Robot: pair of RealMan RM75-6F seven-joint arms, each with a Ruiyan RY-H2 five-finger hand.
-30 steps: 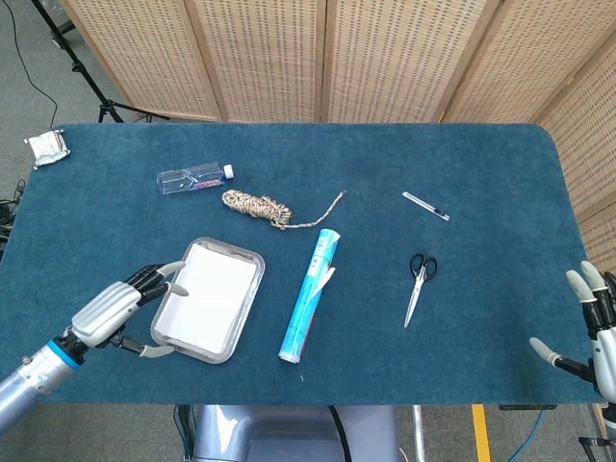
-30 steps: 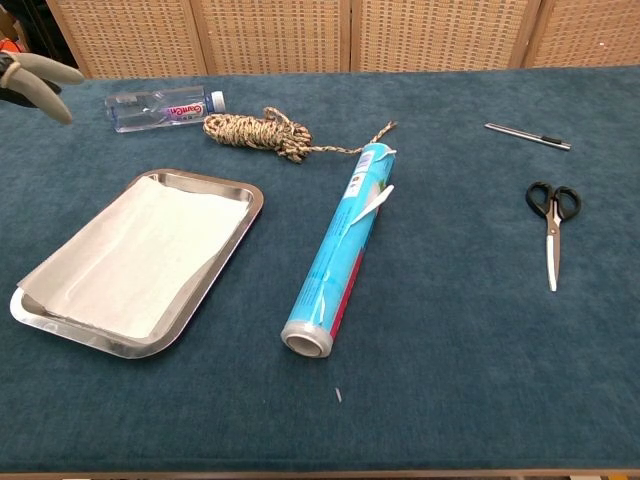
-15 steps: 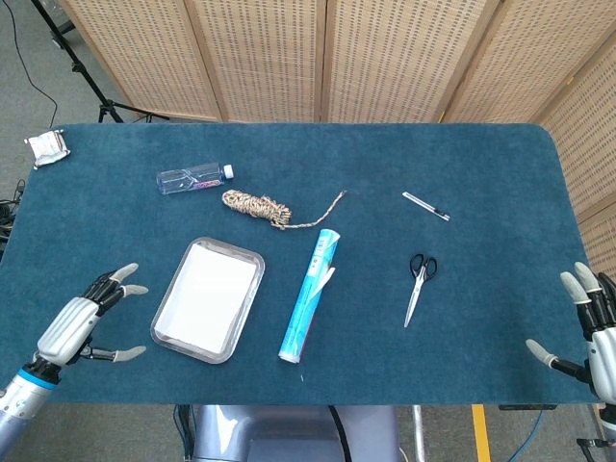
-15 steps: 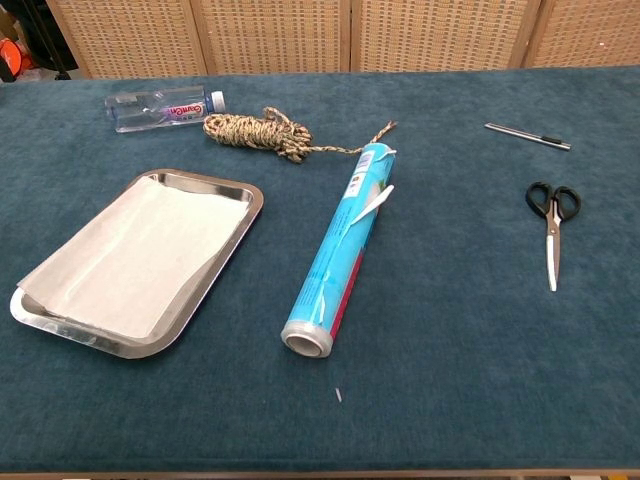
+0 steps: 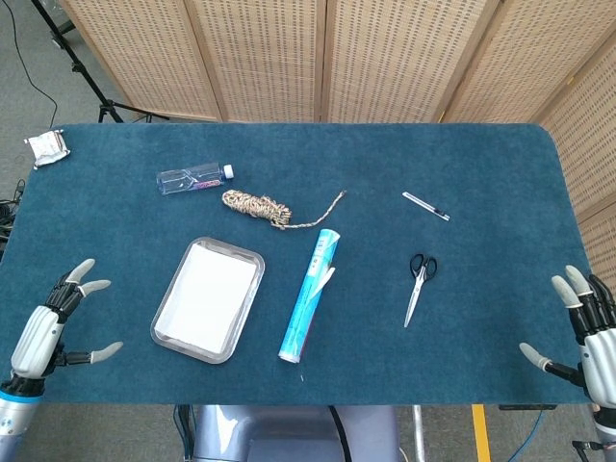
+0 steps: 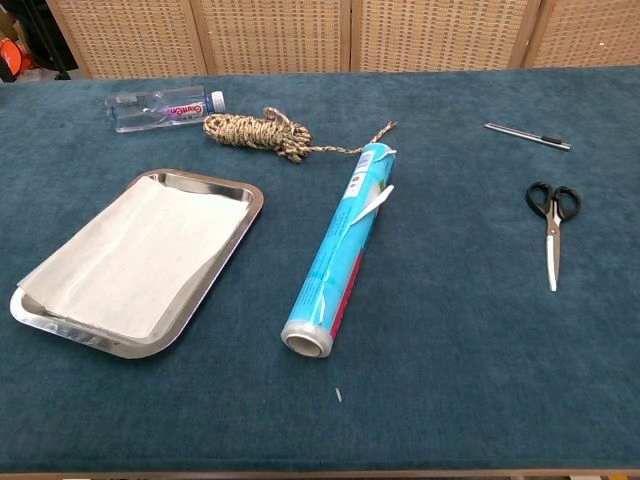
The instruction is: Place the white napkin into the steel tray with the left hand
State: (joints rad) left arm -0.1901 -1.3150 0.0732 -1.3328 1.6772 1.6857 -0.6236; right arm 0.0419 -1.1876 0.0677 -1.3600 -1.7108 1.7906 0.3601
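The white napkin lies flat inside the steel tray, its near-left corner lapping over the rim. My left hand hovers at the table's front left corner, well left of the tray, fingers spread and holding nothing. At the front right edge my right hand is open too, fingers apart. Neither hand shows in the chest view.
A blue foil roll lies right of the tray. Behind it are a coiled rope and a plastic bottle. Scissors and a pen lie on the right.
My left hand has drawn back from the tray's left rim toward the front left corner, fingers spread. The napkin stays in the tray. The right hand has barely shifted.
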